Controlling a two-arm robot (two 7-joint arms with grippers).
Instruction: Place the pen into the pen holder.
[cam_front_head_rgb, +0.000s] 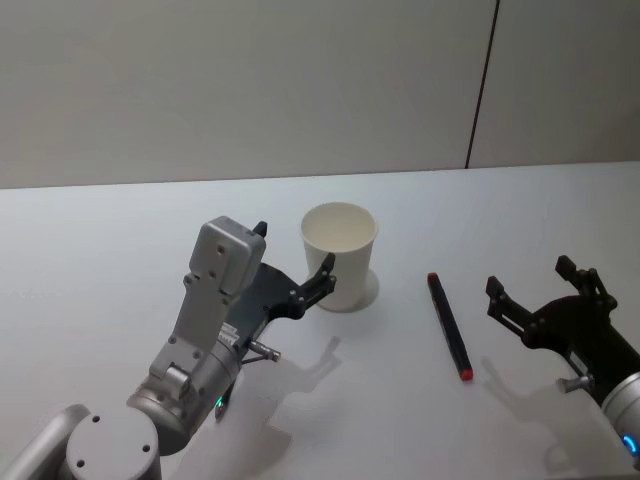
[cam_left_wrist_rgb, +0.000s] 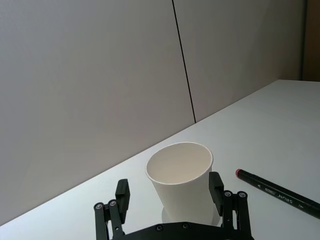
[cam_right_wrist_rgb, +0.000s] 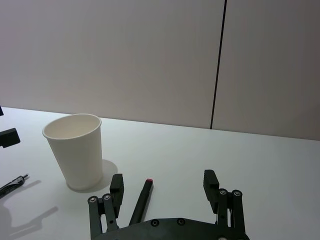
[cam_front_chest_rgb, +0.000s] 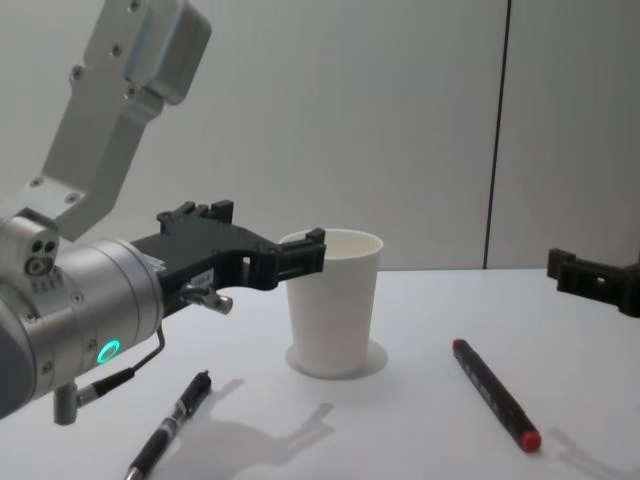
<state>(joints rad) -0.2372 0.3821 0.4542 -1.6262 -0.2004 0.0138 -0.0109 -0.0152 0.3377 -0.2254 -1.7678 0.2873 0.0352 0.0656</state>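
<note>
While the left gripper (cam_front_head_rgb: 295, 250) stands on the left with its fingers spread wide and holding nothing, its opening is close beside the pen holder (cam_front_head_rgb: 340, 255); whether a fingertip touches the cup wall I cannot tell. Under this arm a thin dark pen (cam_front_chest_rgb: 165, 436) lies on the table (cam_front_head_rgb: 120, 230). The pen holder stands upright and empty near the middle. To the right of it, and apart from it, the pen (cam_front_head_rgb: 450, 325), a dark marker with red ends, lies flat on the table. Further right the right gripper (cam_front_head_rgb: 530, 278) is held well above the table, fingers spread and empty, with the pen just in front of it. I judge the pen to be light, stiff and smooth, so it may roll; pinching across the middle of the barrel looks the best hold. The paper cup is light too and could tip if the pen pushes against its rim
</note>
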